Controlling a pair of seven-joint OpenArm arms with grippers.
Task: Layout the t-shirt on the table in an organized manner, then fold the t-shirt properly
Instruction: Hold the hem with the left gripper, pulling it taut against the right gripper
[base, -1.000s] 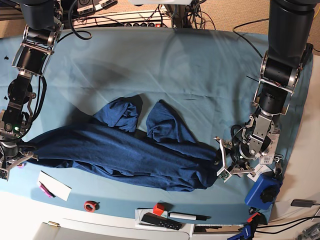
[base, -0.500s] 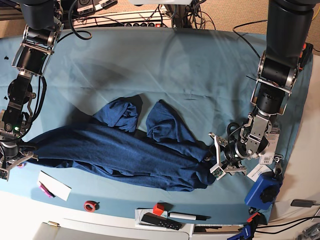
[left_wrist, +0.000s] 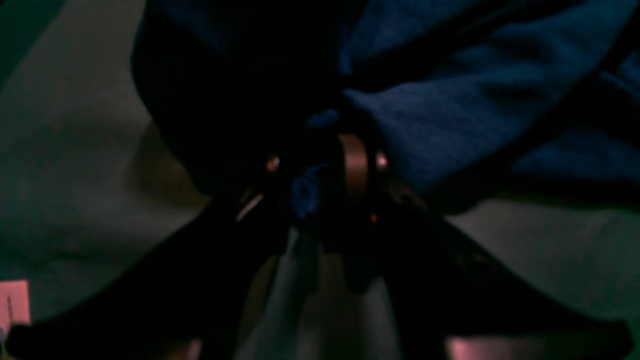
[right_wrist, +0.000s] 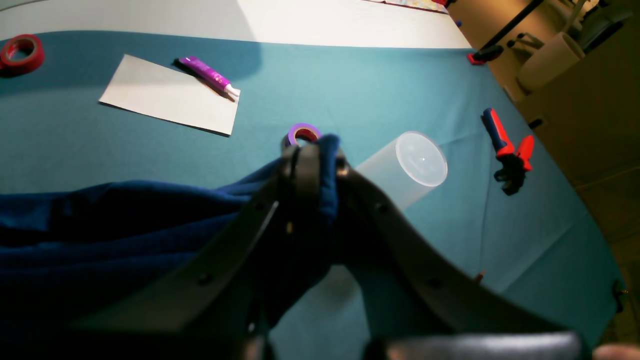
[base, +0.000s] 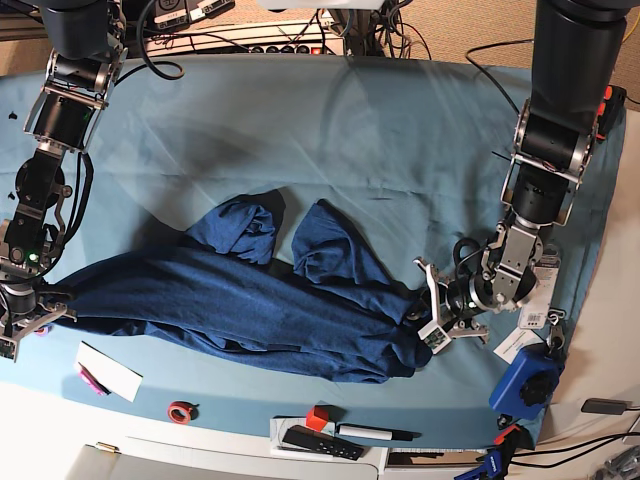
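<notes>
The dark navy t-shirt (base: 250, 300) lies crumpled and stretched across the front of the teal-covered table (base: 350, 130), with two bunched humps toward the middle. My left gripper (base: 428, 310) sits at the shirt's right end. In the dark left wrist view its jaws stand close together with a fold of blue t-shirt fabric (left_wrist: 306, 189) pinched between them. My right gripper (base: 30, 315) holds the shirt's left end. In the right wrist view the right gripper (right_wrist: 312, 165) is shut on a blue t-shirt edge (right_wrist: 327, 150) that wraps over a fingertip.
Near the front edge lie a white card (base: 108, 371), red tape (base: 181, 411), a red cube (base: 318, 417), a remote (base: 322, 442) and a marker (base: 375, 432). A blue device (base: 527, 380) sits at the right. By the right gripper are a clear cup (right_wrist: 405, 167), purple tape (right_wrist: 301, 132) and pliers (right_wrist: 505, 150).
My left gripper has slid left onto the t-shirt's right end and its jaws have closed in on the fabric. The right arm and the shirt's left end have not moved.
</notes>
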